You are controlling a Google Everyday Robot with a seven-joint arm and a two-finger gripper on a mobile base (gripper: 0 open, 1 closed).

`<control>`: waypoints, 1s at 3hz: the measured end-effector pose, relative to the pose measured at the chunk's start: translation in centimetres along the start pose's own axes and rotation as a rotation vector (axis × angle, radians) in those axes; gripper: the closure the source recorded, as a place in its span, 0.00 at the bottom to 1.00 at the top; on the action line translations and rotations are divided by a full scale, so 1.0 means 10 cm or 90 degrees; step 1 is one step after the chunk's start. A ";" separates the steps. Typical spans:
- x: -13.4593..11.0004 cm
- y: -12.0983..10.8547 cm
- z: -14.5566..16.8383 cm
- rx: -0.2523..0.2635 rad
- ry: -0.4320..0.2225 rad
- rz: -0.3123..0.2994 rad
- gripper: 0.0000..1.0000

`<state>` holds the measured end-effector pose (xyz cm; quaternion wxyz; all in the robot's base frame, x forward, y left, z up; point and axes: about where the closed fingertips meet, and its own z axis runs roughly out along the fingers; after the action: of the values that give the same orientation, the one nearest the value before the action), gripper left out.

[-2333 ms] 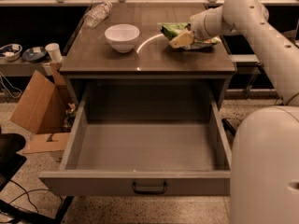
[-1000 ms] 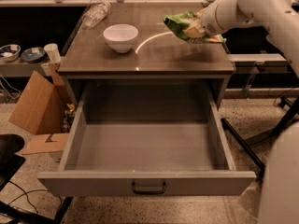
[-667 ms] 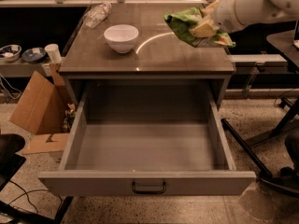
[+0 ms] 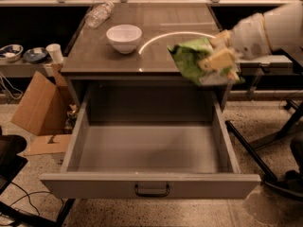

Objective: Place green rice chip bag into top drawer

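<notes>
Light-green foil: the green rice chip bag [image 4: 188, 59] is clamped in the gripper [image 4: 218, 56], jaws clenched on its right side. The rest of the bag hangs to their left and slightly below.

The gripper is in the air over the front right corner of the desk [image 4: 102, 58], with the arm coming in from the right. The bag is off the desk surface. In this view it overlaps the desk's front edge and the back right corner of the top drawer [image 4: 151, 184].

The drawer stands open, below and left of the jaws, with a dark bar handle [image 4: 152, 190] centred on its front.

Left of the jaws, on the desk, sits a white bowl [image 4: 124, 36], well apart from the bag. Farther left and behind it, a clear plastic bottle [image 4: 98, 14] lies at the desk's back left. Far left of the jaws, on the floor beside the desk, there's an open cardboard box [image 4: 40, 103].
</notes>
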<state>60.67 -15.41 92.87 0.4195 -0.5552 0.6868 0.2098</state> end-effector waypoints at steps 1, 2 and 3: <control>0.26 0.47 0.34 -0.125 -0.045 0.065 1.00; 0.37 0.85 0.69 -0.181 -0.034 0.094 1.00; 0.45 0.90 0.81 -0.191 -0.023 0.104 1.00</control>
<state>54.88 -9.26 83.10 0.3260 -0.5499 0.6830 0.3534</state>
